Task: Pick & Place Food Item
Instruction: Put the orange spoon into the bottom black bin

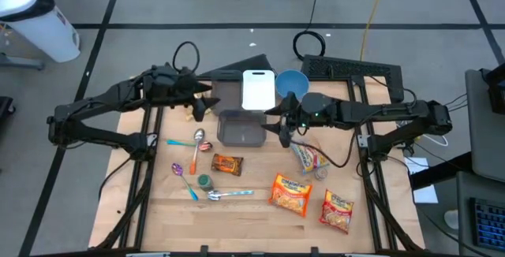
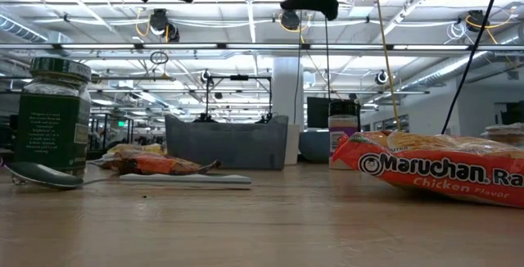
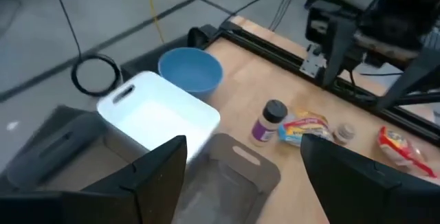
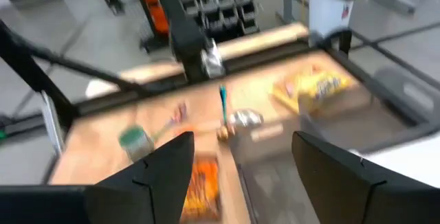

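Both arms are up over the back of the table, nothing held. Left gripper (image 1: 201,106) sits just left of the grey bin (image 1: 241,128), fingers spread wide with the bins showing between them in its wrist view. Right gripper (image 1: 286,123) hangs at the bin's right edge, jaws also parted and empty.

Food is all on the table, none visibly in the bin: a ramen packet (image 1: 291,193) front centre-right, a second ramen packet (image 1: 337,210) near the front right corner, a snack bag (image 1: 309,158) just below the right gripper, and a small brown snack packet (image 1: 226,164) in front of the bin. Spoons and a green-lidded jar (image 1: 204,181) lie to the left — not food items.

Judgement: this is the approach step, pre-grasp; no item is picked yet. The nearest candidate for the right arm is the snack bag. Next move calls for dropping low over it, jaws straddling the bag's narrow side, closing on the crinkly film without sliding it, then lifting clear of the bin wall — and releasing inside.
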You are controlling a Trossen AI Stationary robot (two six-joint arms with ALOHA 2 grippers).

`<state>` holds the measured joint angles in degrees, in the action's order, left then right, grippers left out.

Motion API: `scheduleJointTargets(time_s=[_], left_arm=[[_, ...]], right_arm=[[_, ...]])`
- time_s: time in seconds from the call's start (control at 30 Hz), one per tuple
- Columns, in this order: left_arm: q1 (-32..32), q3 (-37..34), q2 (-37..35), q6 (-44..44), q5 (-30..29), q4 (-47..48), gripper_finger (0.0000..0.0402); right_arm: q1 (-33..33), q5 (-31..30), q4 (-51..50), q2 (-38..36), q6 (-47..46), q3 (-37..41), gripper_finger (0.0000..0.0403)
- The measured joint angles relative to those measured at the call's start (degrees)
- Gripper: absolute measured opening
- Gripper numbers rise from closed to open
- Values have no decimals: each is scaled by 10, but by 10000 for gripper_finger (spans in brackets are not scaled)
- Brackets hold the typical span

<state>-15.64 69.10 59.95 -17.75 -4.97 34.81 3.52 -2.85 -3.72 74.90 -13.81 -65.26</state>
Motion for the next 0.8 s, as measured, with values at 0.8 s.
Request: scheduleJointTargets(time_s=[0.8], left_arm=[[-18,0,86,-289,107,237,296]], right_arm=[[70,31,38,-56,88,20,233]])
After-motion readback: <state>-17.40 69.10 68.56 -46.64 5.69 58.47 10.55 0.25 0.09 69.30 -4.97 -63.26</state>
